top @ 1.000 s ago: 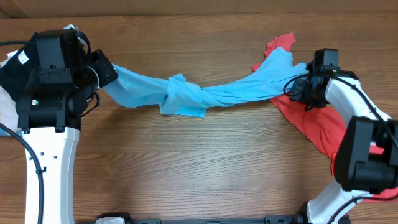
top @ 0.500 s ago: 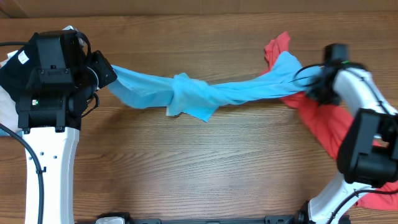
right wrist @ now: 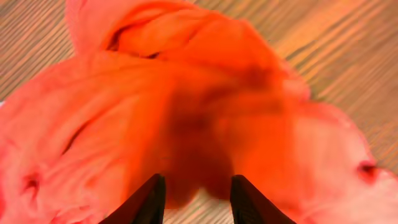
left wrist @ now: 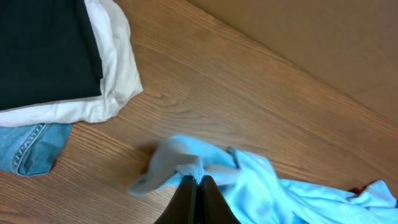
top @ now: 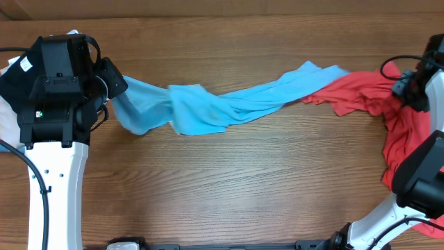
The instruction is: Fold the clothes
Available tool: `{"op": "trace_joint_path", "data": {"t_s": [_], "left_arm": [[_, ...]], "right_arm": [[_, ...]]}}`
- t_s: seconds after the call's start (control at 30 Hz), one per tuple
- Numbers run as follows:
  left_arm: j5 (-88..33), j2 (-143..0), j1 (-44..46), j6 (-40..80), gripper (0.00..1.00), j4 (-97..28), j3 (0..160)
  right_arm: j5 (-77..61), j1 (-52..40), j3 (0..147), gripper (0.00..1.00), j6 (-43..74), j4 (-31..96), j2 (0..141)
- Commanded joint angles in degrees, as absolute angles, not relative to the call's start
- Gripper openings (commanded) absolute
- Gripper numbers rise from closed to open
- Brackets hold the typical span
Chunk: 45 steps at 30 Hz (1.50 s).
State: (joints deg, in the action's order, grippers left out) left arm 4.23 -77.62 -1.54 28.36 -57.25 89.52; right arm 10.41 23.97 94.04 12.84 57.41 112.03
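Shirts lie strung in one line across your tabletop (top: pixel 222 187). The sky-blue T-shirt (top: pixel 208 107) is twisted and stretched from the left side to past the middle. Its far end touches the coral-red T-shirt (top: pixel 361 94), which spreads on toward the right edge. Your left tool (left wrist: pixel 197 182) is clamped tight on a bunched end of the blue cloth. Your right tool (right wrist: pixel 198 183) has its fingers parted, with red fabric heaped just ahead of them. Near the left arm lie a black garment (left wrist: pixel 43 50), a white one (left wrist: pixel 118 68) beneath it and a piece of denim (left wrist: pixel 31 146).
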Motion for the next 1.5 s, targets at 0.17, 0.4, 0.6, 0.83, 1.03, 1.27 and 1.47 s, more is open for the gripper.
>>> {"op": "trace_joint_path", "data": {"t_s": [0.17, 0.4, 0.6, 0.83, 1.03, 1.27, 1.47], "left_arm": [[6.0, -77.5, -1.9, 28.7, 0.04, -57.2, 90.1], [6.0, -77.5, -1.9, 28.7, 0.04, -57.4, 90.1], [6.0, -77.5, -1.9, 28.7, 0.04, -58.1, 90.1], [6.0, -77.5, -1.9, 28.7, 0.04, -58.3, 90.1], [6.0, -77.5, -1.9, 28.7, 0.04, -58.7, 90.1], [6.0, -77.5, -1.8, 28.7, 0.04, -58.7, 90.1], [6.0, -77.5, -1.8, 28.7, 0.04, -59.2, 90.1]], "right_arm": [[-1.7, 17.1, 93.8, 0.42, 5.7, 58.0, 111.2], [-10.6, 8.2, 93.8, 0.42, -4.5, 58.7, 111.2], [-7.5, 1.5, 93.4, 0.50, -6.4, 59.0, 111.5], [-3.2, -0.6, 88.4, 0.53, -3.1, 53.4, 112.6], [1.9, 1.7, 85.1, 0.54, -0.4, 49.2, 114.7], [0.8, 5.1, 85.1, 0.54, -0.4, 45.5, 120.3], [6.3, 8.1, 85.1, 0.53, 3.7, 39.7, 122.5]]}}
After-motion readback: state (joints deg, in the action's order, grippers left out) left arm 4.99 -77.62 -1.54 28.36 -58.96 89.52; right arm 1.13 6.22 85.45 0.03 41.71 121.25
